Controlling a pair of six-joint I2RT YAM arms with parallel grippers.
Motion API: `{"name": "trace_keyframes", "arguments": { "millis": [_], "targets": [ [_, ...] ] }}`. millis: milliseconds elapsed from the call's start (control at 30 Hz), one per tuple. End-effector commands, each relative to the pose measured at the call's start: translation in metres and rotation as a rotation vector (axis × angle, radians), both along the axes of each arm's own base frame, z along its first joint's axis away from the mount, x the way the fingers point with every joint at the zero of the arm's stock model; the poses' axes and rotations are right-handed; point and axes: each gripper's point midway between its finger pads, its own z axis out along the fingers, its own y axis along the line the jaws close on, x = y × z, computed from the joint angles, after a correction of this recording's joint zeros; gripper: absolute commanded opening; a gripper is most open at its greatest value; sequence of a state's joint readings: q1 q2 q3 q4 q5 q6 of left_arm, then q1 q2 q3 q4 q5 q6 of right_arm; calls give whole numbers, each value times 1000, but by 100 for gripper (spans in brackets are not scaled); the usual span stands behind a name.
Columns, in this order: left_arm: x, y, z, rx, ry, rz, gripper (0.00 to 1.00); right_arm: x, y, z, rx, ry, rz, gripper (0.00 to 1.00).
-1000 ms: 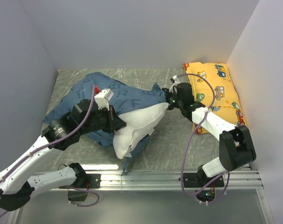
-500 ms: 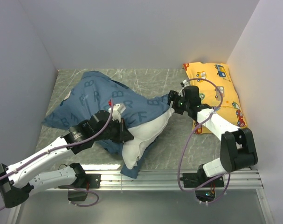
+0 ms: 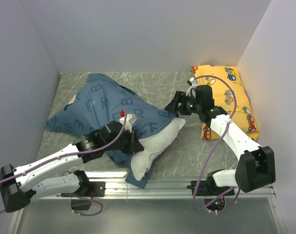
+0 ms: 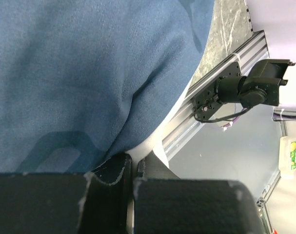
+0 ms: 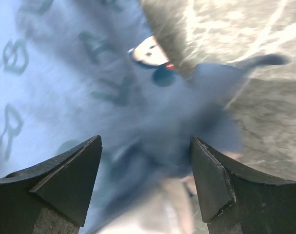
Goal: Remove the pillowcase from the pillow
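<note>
Sprawling from the middle of the table (image 3: 196,146) toward 10 o'clock in the top view, the pillowcase (image 3: 106,100) covers most of the pillow (image 3: 160,139), whose bare white end pokes out of the open mouth toward 5 o'clock, near the front rail. The cover looks like thin, limp cloth: light, not fragile, ready to bunch and slide through a shallow pinch. The pillow is plump and yielding, likely to drag against the inside of the case and not slip free, so I judge the 2 need pulling in opposite directions.

The left gripper (image 3: 132,141) sits right where blue meets white, at the case's mouth. Its wrist view shows the 2 fingers (image 4: 108,190) pressed almost together with a sliver of white at the gap; it is closed, though which layer it pinches I cannot tell.

The right gripper (image 3: 176,104) is at the case's 3 o'clock corner. Its blurred wrist view shows the fingers spread wide, straddling blue cloth without clamping it. A deep bite on that far corner or seam looks the best hold.

At 2 o'clock, against the right wall, lies a yellow car-print pillow (image 3: 233,90), apart from the work.
</note>
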State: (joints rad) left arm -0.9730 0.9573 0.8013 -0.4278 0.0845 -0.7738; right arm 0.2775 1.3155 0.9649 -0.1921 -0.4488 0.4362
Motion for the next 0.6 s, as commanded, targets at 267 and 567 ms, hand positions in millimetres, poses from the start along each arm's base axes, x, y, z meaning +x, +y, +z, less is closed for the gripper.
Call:
{"name": "trace_keyframes", "arguments": {
  "millis": [267, 567],
  "targets": [
    [-8, -32, 13, -38, -41, -51, 0, 13, 51, 20, -58, -21, 124, 25],
    [-65, -66, -10, 84, -43, -264, 0, 91, 84, 39, 34, 50, -14, 0]
  ]
}}
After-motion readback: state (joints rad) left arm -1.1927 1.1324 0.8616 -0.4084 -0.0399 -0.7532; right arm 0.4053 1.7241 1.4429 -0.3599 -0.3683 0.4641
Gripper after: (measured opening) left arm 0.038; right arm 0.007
